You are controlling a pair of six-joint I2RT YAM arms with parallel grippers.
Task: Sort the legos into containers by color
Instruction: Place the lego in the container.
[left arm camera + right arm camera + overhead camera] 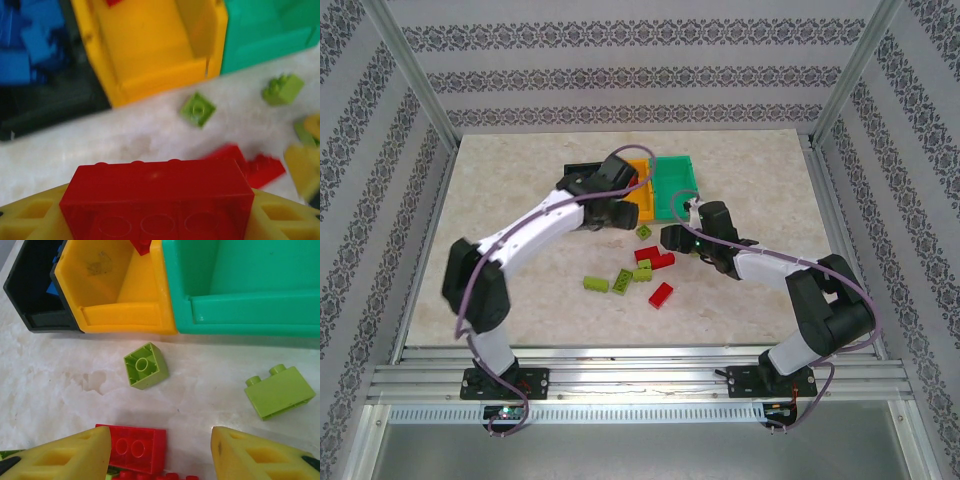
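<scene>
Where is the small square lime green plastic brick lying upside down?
In the right wrist view, the brick lies on the table just short of the orange-yellow plastic bin, near the green bin.

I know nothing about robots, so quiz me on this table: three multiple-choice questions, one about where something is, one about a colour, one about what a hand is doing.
1. Which bin stands in the middle of the row?
A. black
B. orange-yellow
C. green

2. What colour is the brick in the left hand?
A. blue
B. lime green
C. red

3. How is the right hand?
A. open, gripping nothing
B. shut on a blue piece
C. shut on a lime green piece

Answers:
1 B, the orange-yellow bin has the black bin on one side and the green bin on the other.
2 C, the brick between its fingers is red.
3 A, its fingers stand wide apart with nothing clamped between them.
</scene>
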